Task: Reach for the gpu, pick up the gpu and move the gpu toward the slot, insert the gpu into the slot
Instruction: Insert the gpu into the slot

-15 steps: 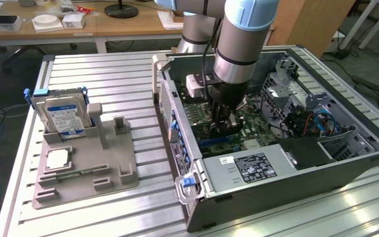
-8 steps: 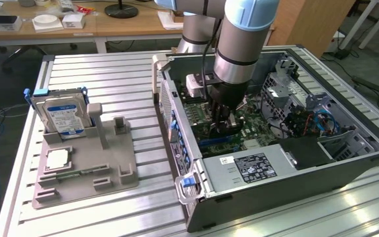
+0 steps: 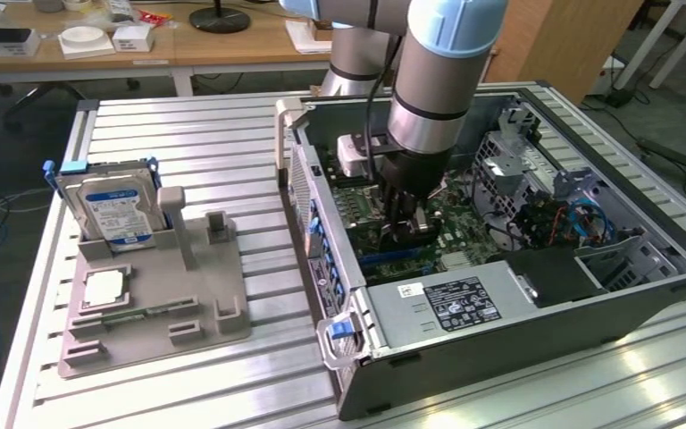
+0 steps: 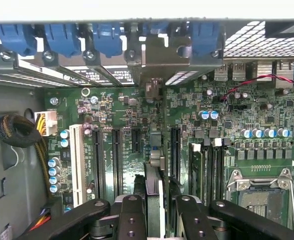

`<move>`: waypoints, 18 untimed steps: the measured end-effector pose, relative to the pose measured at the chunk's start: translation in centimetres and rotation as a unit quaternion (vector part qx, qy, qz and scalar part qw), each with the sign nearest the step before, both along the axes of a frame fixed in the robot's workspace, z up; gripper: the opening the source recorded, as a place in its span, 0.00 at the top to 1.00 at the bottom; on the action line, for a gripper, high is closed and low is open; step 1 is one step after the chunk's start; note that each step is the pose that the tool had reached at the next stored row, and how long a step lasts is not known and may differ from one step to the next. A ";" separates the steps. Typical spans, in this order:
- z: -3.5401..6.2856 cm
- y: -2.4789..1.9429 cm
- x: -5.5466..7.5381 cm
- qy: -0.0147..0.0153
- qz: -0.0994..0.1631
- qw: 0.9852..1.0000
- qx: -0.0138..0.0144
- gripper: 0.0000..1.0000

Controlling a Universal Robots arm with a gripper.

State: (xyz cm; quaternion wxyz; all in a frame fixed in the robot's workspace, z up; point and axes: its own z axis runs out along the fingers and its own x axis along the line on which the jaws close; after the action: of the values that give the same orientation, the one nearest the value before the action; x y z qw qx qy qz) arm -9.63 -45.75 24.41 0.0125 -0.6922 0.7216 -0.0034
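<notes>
Two black fingers (image 4: 132, 220) of the gripper (image 4: 154, 210) clamp the gpu (image 4: 153, 155) edge-on, held upright inside the open computer case (image 3: 534, 313), directly above a motherboard (image 4: 112, 110) slot (image 4: 174, 150).

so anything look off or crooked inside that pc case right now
Nothing stands out. The gpu sits edge-on between the gripper fingers, in line with the long slots of the green motherboard. No loose parts or damage show. Outside the case, the hard drive stands upright in its holder.
</notes>
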 end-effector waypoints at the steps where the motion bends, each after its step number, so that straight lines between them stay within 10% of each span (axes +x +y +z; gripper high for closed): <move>1: 0.00 -0.04 0.0 0.000 0.000 1.000 0.000 0.72; 18: -0.03 -0.34 0.0 0.000 -0.012 1.000 0.000 0.72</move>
State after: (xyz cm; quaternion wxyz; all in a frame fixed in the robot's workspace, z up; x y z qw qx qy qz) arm -9.65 -46.09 24.38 0.0125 -0.6838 0.7295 -0.0035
